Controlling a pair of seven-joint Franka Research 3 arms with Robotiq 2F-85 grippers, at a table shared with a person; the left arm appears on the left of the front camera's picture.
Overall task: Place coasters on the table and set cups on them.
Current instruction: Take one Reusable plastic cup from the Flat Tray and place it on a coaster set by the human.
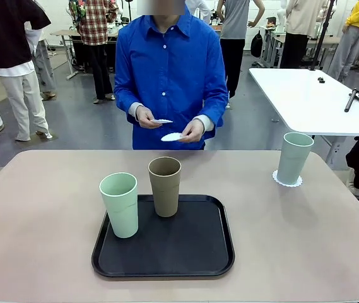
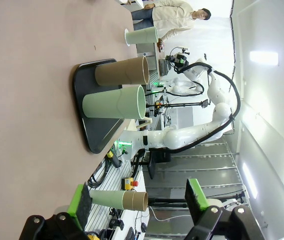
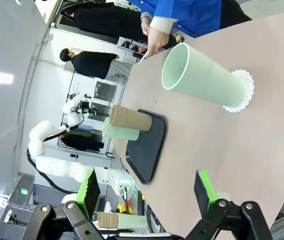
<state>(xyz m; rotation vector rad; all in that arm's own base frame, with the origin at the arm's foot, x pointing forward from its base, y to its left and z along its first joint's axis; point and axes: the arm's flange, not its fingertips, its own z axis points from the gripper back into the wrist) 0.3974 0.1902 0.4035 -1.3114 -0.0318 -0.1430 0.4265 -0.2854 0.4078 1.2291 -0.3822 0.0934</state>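
My left tool and right tool stand apart, empty. On the tray stand 2 cups, mint cup and brown cup. Far right, the 3rd cup sits on its coaster. Beyond, the person holds 2 loose coasters; I judge they go next on bare table, clear of the edges.

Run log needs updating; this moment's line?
mint cup on coaster | second mint cup, olive cup on tray | person holds two coasters | left gripper, right gripper open

Grey floor; white table right; bystanders behind.
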